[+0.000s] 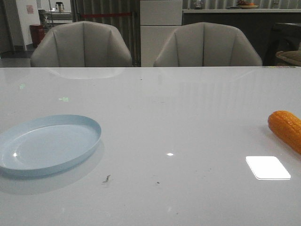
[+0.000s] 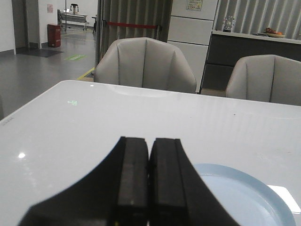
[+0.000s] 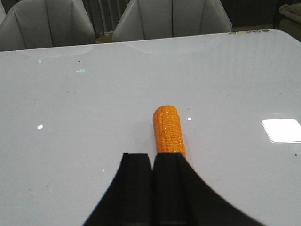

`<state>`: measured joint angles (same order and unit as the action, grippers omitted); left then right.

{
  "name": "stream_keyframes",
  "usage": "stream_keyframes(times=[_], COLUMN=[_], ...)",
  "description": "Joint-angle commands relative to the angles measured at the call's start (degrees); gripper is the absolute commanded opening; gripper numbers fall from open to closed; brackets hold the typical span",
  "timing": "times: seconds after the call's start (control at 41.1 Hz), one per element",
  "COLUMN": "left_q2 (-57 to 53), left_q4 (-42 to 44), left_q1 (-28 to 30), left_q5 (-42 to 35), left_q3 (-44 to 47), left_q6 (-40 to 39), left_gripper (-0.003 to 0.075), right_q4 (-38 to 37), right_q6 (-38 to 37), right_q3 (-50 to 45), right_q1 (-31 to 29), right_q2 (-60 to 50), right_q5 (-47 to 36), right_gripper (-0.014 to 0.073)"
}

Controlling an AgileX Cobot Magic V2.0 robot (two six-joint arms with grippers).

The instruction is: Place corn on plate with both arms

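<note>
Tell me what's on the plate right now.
Nothing shows on the plate; in the front view its whole blue surface is bare. The corn lies on the table far to the right. In the left wrist view, the fingers cover part of the plate.

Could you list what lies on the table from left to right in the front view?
Plate → small dark speck → bright rectangular light reflection → corn, cut off by the right edge.
</note>
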<state>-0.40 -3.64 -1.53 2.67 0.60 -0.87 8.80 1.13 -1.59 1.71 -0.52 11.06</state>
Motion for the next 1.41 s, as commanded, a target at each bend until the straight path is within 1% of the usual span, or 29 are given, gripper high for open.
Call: stream_keyframes(times=[0.0, 0.511, 0.778, 0.924, 1.045, 1.167, 1.216, 1.264, 1.386], left_q2=[-0.3, -0.3, -0.3, -0.3, -0.3, -0.3, -0.3, -0.3, 1.2], left_q4=[-0.6, -0.6, -0.6, -0.6, -0.6, -0.3, 0.2, 0.7, 2.1], left_q1=[-0.1, -0.1, -0.1, -0.1, -0.1, -0.1, -0.1, -0.1, -0.1], left_q5=[-5.4, -5.5, -10.2, -15.2, -19.8, -20.4, -20.1, -18.6, -7.1], left_q3=[2.1, 2.1, 2.1, 2.1, 2.0, 0.2, -1.3, -3.0, -9.2], left_q6=[-0.6, -0.6, -0.6, -0.6, -0.6, -0.6, -0.6, -0.6, -0.6], left_gripper=[0.0094, 0.0094, 0.0094, 0.0094, 0.0094, 0.0094, 0.0094, 0.0094, 0.0094], right_q4=[0.2, 0.2, 0.2, 0.2, 0.2, 0.2, 0.2, 0.2, 0.2], right_q6=[0.4, 0.4, 0.4, 0.4, 0.4, 0.3, 0.3, 0.3, 0.3], right_q3=[1.2, 1.2, 1.2, 1.2, 1.2, 1.8, 3.4, 5.8, 14.4], right_q1=[0.0, 0.0, 0.0, 0.0, 0.0, 0.0, 0.0, 0.0, 0.0], right_q2=[-1.4, -1.4, -1.4, -1.4, -1.4, -1.4, -1.4, -1.4, 0.3], right_q5=[-4.6, -5.3, -6.9, -10.2, -16.3, -21.8, -20.9, -18.2, -7.1], right_gripper=[0.0025, 0.0025, 0.0025, 0.0025, 0.0025, 0.0025, 0.0025, 0.0025, 0.0025])
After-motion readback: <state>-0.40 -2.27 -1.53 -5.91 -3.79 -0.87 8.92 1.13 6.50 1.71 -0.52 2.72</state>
